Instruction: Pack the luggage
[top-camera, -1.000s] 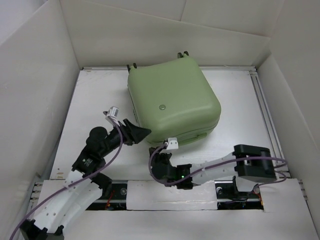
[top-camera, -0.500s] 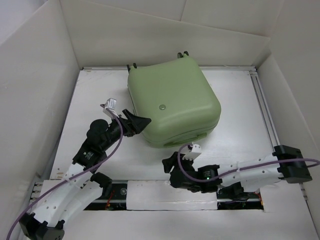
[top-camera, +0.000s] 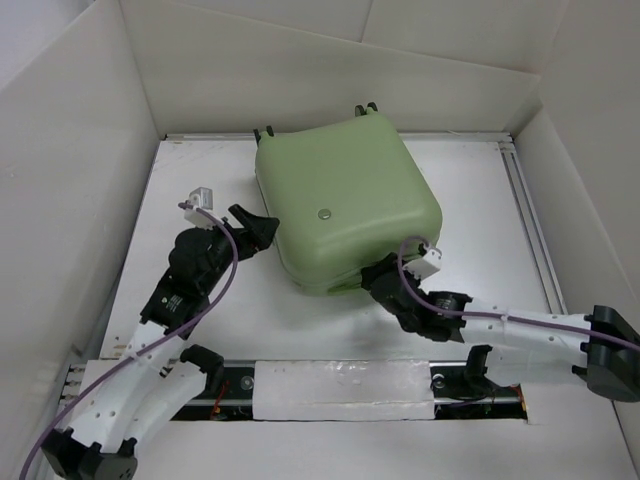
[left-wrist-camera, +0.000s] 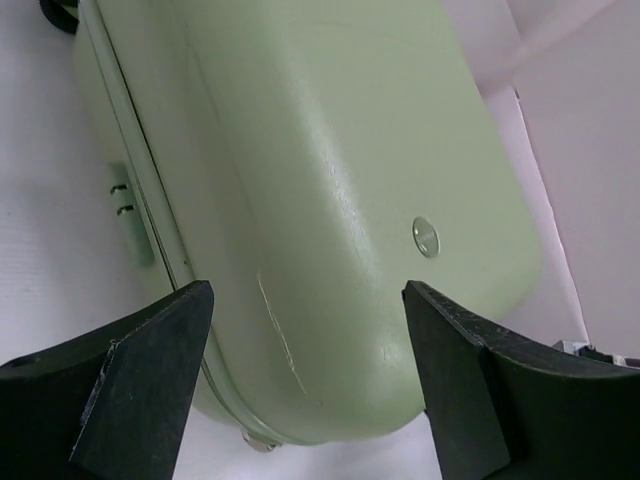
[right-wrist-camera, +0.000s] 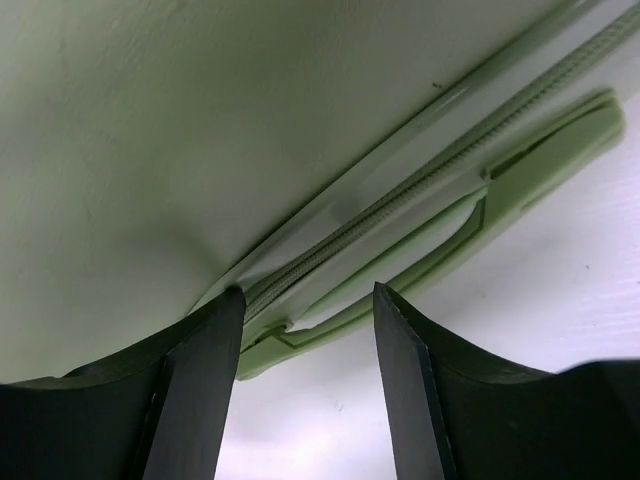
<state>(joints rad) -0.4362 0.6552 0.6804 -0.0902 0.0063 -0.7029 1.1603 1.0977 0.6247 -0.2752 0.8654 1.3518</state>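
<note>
Top external view: the right gripper, pressed together near the front a moment ago, has swung up to the near corner of the suitcase and now stands spread by the zip. The left gripper has spread wider at its left side. The suitcase lies closed on the table, so I think opening comes next

The luggage lies on the table, left fingers beside its left side, right fingers at its near edge.
</note>
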